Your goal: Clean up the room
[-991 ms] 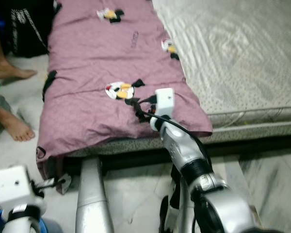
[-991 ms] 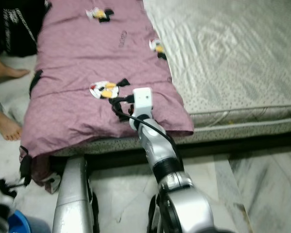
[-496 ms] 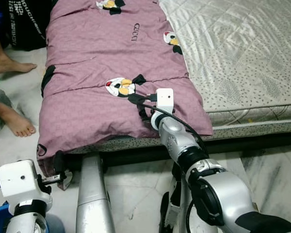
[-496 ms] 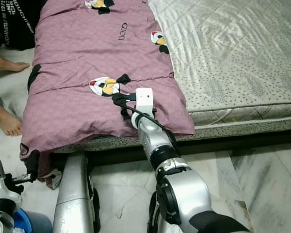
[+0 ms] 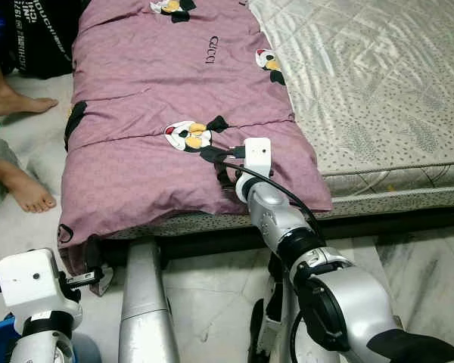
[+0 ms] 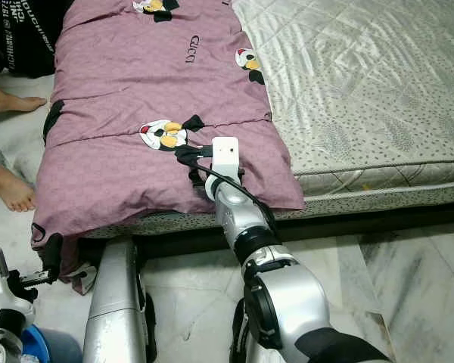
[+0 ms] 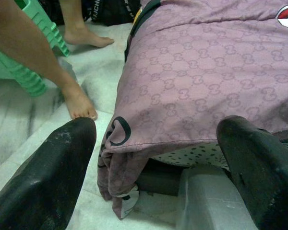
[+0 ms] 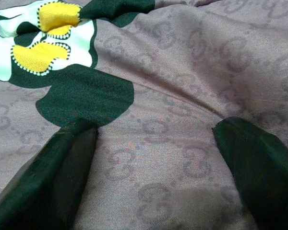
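One purple blanket (image 5: 174, 113) runs lengthwise up the mattress's (image 5: 378, 83) left side, near corner drooping over the bed edge toward the floor (image 5: 212, 302). Right tool (image 8: 149, 143) is released, fingers spread, down against the fabric by a cartoon patch (image 5: 188, 136). Left tool (image 7: 158, 158) is released too, low beside that hanging corner. Two bare feet (image 5: 26, 193) stand on the floor left of the bed.

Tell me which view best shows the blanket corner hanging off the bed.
The left wrist view: the purple blanket's corner droops toward the floor between the open left pincer fingers, near a person's foot. The eye views show it small, at the bed's edge; the right wrist view shows flat blanket with its print.
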You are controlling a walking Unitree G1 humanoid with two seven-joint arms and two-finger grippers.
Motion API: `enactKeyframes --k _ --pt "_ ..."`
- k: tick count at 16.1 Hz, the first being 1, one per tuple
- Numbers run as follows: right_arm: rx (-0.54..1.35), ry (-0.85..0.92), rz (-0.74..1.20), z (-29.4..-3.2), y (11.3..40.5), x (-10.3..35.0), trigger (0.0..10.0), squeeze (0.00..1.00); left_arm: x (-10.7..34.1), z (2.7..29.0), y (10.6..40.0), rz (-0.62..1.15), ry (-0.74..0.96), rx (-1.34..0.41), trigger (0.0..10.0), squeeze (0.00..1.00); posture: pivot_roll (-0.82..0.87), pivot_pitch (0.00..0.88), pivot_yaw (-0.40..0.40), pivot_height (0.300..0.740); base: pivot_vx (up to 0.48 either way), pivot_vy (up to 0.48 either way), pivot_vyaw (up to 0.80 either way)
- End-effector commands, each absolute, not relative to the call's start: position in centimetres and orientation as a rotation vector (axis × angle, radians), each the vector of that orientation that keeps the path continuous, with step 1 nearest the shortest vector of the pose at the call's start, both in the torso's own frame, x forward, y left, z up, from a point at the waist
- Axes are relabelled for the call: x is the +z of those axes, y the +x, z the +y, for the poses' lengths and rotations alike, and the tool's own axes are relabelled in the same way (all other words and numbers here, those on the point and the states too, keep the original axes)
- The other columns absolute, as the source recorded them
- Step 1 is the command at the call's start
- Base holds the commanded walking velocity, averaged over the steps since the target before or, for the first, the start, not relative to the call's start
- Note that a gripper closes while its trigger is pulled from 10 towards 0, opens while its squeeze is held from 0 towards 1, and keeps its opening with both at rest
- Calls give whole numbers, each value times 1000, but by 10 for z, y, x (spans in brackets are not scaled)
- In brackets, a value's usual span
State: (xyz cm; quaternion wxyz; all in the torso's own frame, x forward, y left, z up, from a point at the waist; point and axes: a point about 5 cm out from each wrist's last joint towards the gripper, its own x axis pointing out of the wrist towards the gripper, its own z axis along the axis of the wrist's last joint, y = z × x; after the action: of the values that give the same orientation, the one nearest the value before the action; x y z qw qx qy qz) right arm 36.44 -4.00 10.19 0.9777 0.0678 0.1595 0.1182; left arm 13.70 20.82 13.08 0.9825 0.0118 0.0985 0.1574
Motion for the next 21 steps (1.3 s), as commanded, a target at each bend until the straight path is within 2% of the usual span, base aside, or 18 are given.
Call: enactKeyframes --k 1,6,7,8,11,12,15,17,18,21 --pt "215 161 396 -36 358 90 10000 1000 129 209 134 217 28 328 10000 0 228 263 -52 522 0 0 0" --pt "215 161 396 -36 358 90 10000 1000 129 209 134 217 28 328 10000 0 228 263 -52 522 0 0 0" --pt "173 215 118 -101 361 107 10000 1000 122 198 190 132 -27 225 10000 0 51 31 -20 522 0 0 0" --pt "203 214 -19 -119 357 122 10000 1000 123 190 215 89 -43 174 10000 0 52 22 -21 522 0 0 0" --pt "269 247 -76 -106 363 136 10000 1000 126 189 220 71 -44 173 10000 0 54 5 -31 522 0 0 0" --pt "269 207 -46 -100 366 135 10000 1000 125 190 220 70 -46 178 10000 0 55 2 -35 522 0 0 0" --pt "263 200 181 -96 360 101 10000 1000 121 187 224 65 -57 188 10000 0 72 0 -54 522 0 0 0" --pt "277 199 257 -92 353 87 10000 1000 118 186 225 71 -59 181 10000 0 68 0 -52 522 0 0 0" --pt "296 234 218 -90 352 90 10000 1000 117 183 227 70 -47 158 10000 0 67 0 -48 522 0 0 0" --pt "395 120 75 -102 341 103 10000 1000 125 171 235 18 4 42 10000 0 26 0 -2 522 0 0 0"
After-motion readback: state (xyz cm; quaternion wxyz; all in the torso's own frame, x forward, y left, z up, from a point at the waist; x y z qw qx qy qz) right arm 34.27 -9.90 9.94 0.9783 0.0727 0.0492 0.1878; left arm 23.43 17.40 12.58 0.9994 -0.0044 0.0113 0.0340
